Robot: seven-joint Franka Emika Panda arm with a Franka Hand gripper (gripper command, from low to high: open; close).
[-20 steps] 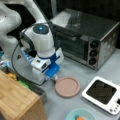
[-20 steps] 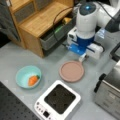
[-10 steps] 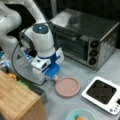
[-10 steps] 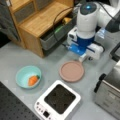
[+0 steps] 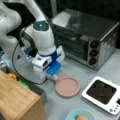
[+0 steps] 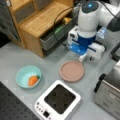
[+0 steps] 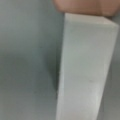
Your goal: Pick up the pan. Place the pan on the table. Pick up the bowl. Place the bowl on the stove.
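Pan on the tabletop, claw at its handle

The pan (image 5: pixel 67 86) lies flat on the tabletop (image 6: pixel 22 57), beside the stove (image 6: pixel 58 101); the claw (image 5: pixel 53 78) sits low over its white handle (image 7: pixel 85 67), grip width I cannot tell. The bowl (image 6: pixel 28 77) stands apart.

The gripper (image 5: pixel 53 78) sits low at the pan's handle (image 7: pixel 85 65), its fingertips hidden under the wrist. The bowl (image 5: pixel 80 115) is cut off by a front view's bottom edge. The wrist view shows the pan's white handle and a pink sliver of the pan (image 7: pixel 82 6).
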